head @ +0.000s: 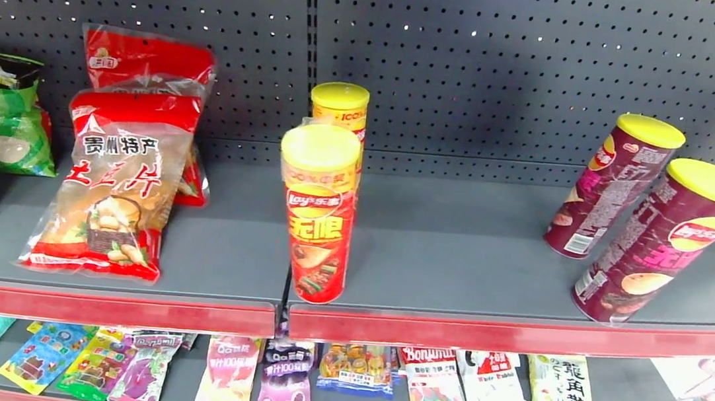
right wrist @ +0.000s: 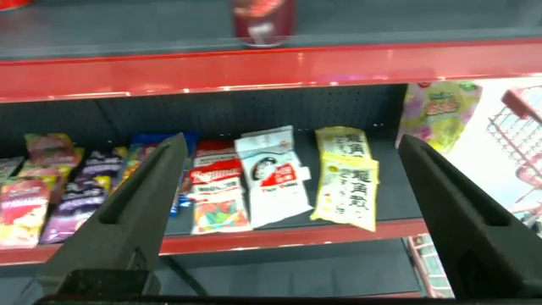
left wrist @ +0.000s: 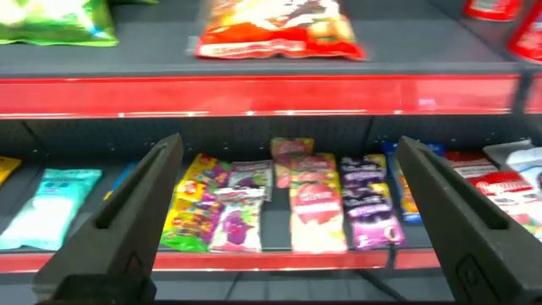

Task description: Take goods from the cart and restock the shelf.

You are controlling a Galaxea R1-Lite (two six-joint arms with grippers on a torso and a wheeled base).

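Now my left gripper (left wrist: 288, 148) and right gripper (right wrist: 292, 140) both spread wide, empty, facing candy packets (left wrist: 313, 203) on lower shelf (right wrist: 279, 241). Upper shelf (head: 458, 251): red cans (head: 318, 223) centre, purple cans (head: 655, 245) right, bags (head: 113, 188) left. Cart (right wrist: 523, 106) right of shelf end.

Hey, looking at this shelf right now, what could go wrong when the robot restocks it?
1. The red chip can stands right at the upper shelf's front edge; a bump could tip it off.
2. The front purple chip can also stands near that edge, so goods slid in beside it might push it over.
3. The left gripper and right gripper hang open, level with the lower shelf; rising, they might clip the upper shelf's edge.
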